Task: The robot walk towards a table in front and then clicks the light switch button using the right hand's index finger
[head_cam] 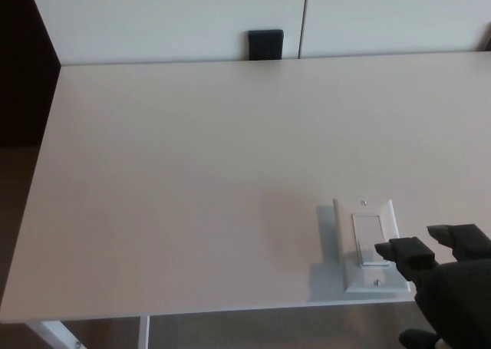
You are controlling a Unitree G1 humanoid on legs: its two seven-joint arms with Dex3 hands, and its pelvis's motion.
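Non-task items: a small black rectangular object point(265, 44) stands just beyond the worktop's far edge, against the white wall panels point(169, 15). A vertical panel seam point(304, 18) runs beside it. A white frame leg point(54, 334) shows under the near-left corner.

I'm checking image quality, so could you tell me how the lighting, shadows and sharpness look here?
Head view: soft, even light on the table, no glare; a faint shadow left of the light switch; the right robot hand is dark and slightly blurred, with little detail.
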